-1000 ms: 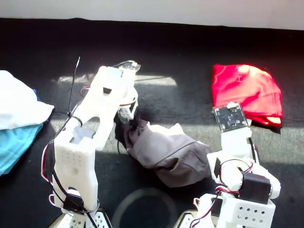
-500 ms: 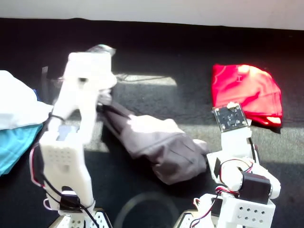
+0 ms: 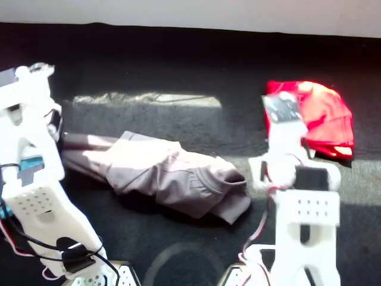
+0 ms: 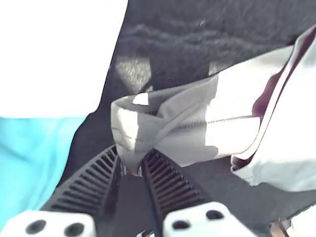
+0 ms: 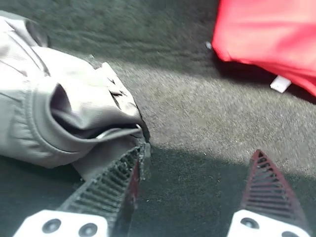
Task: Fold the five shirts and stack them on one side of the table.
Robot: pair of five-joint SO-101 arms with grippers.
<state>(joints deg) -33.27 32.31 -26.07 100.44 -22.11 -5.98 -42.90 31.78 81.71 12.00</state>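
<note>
Grey shirt (image 3: 161, 173) lies crumpled and drawn out across the middle of the dark table cover (image 3: 178, 65), and its left end runs up to the left arm (image 3: 30, 155). In the left wrist view, a white shirt (image 4: 54, 49) lies over a turquoise shirt (image 4: 34, 158), just beside that end. The left gripper (image 4: 131, 168) is clenched on a bunched fold of the grey cloth, and the rest of the shirt trails away from the jaws. At the shirt's right end, the right gripper (image 5: 200, 158) hangs with its jaws spread wide. One finger (image 5: 113, 182) is right at the hem, contact unclear, and the cloth lies outside the gap, which frames bare cover. Farthest right, a folded red shirt (image 3: 318, 113) lies well apart from the grey one.
</note>
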